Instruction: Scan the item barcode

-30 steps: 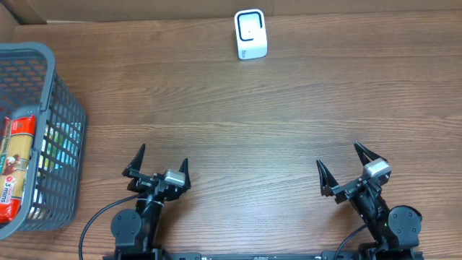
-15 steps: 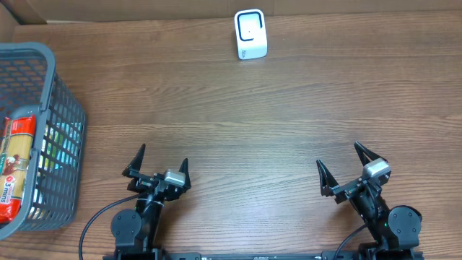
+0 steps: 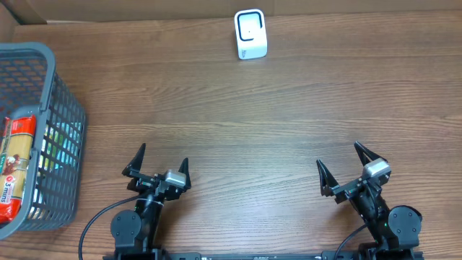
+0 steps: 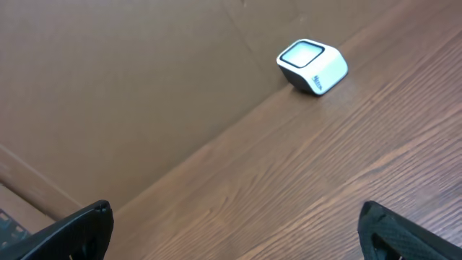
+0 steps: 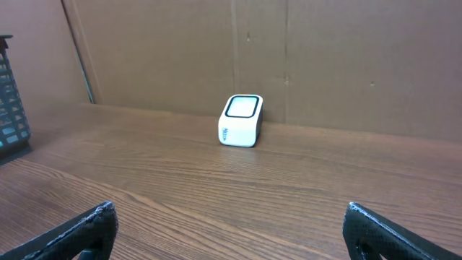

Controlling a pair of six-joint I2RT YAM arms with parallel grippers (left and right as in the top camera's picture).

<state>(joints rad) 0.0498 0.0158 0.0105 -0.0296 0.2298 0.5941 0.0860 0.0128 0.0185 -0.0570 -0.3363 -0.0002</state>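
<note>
1. Jaws of the left gripper (image 3: 162, 159) and right gripper (image 3: 338, 156) stand wide apart and empty, ready to grasp.
2. Item (image 3: 17, 155) (a red-and-yellow packet) lies in the basket (image 3: 66, 119), well left of the left jaws.
3. Scanner (image 3: 250, 34) stands far ahead of both jaws, probably placed so either arm can present a barcode.

Mostly matte black. On the left gripper (image 3: 164, 152), two pointed, fin-shaped fingers (image 3: 137, 157) flanking a small silver-grey block (image 3: 173, 176); same build on the right gripper (image 3: 337, 152). Round black joint housings (image 3: 124, 225) lower down. Thin black cable (image 3: 90, 220) curving out beside the left base. Seen close from the wrists, blunt, dull-surfaced fingertips.
</note>
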